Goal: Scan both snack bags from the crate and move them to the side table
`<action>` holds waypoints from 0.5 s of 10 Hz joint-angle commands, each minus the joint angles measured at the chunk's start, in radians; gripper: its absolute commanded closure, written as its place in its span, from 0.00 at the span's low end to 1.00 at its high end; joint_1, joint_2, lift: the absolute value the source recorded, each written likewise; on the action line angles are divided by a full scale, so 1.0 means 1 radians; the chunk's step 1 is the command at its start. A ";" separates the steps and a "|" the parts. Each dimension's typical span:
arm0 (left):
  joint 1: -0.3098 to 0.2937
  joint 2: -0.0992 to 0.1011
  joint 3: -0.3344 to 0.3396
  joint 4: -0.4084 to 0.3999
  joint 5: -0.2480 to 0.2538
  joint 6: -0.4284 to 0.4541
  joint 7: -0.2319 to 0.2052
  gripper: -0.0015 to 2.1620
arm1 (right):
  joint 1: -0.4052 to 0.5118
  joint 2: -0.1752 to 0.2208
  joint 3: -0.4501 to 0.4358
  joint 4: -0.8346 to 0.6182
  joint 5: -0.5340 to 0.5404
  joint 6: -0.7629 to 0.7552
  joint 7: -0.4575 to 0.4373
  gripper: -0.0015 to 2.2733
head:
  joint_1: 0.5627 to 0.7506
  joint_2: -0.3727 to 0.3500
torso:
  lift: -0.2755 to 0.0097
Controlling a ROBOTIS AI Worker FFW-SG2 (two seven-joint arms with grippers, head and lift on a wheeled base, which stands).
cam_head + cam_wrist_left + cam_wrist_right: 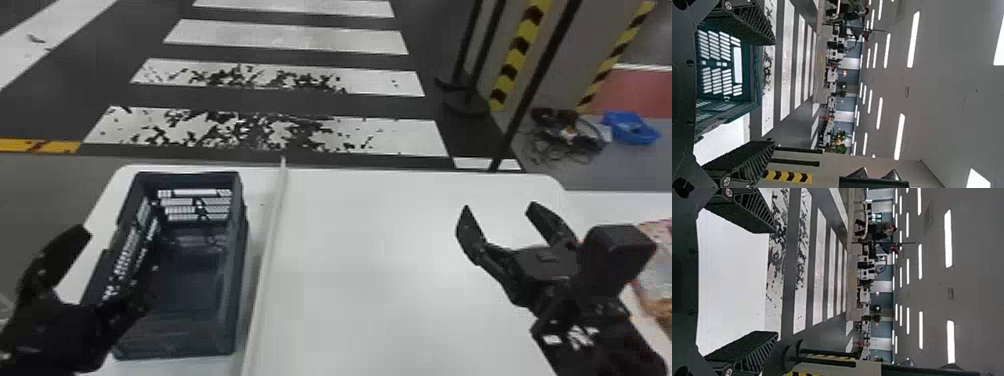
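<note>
The left gripper [117,262], fingers apart, hangs at the crate's [239,280] left edge. The right gripper [500,209], also spread, is over the white table [375,260], well right of the ridge [276,215]. Beyond it, a partly visible snack bag [662,260] lies on the side table [615,205]. Striped floor [295,40] ahead.

Site appears to be a large indoor hall, likely a test lab. Evidence: a painted crosswalk [325,41] runs over the dark floor [425,30]; yellow-and-black chevron strips [522,42] mark a grey wall [582,55]; cables [570,132] lie heaped; rows of ceiling lights [913,39] recede above distant white units [865,274], too small to identify.
</note>
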 commanded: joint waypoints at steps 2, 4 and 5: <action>0.026 0.009 -0.026 -0.084 -0.038 0.214 0.070 0.05 | 0.150 0.012 0.106 -0.067 0.051 -0.188 -0.040 0.03 | 0.70 0.56 | 0.63; 0.073 0.013 -0.026 -0.109 -0.012 0.226 0.091 0.05 | 0.247 0.004 0.104 -0.070 0.054 -0.283 -0.040 0.03 | 0.70 0.61 | 0.63; 0.101 0.018 -0.031 -0.104 -0.007 0.220 0.093 0.05 | 0.286 0.004 0.100 -0.070 0.054 -0.320 -0.041 0.04 | 0.70 0.62 | 0.63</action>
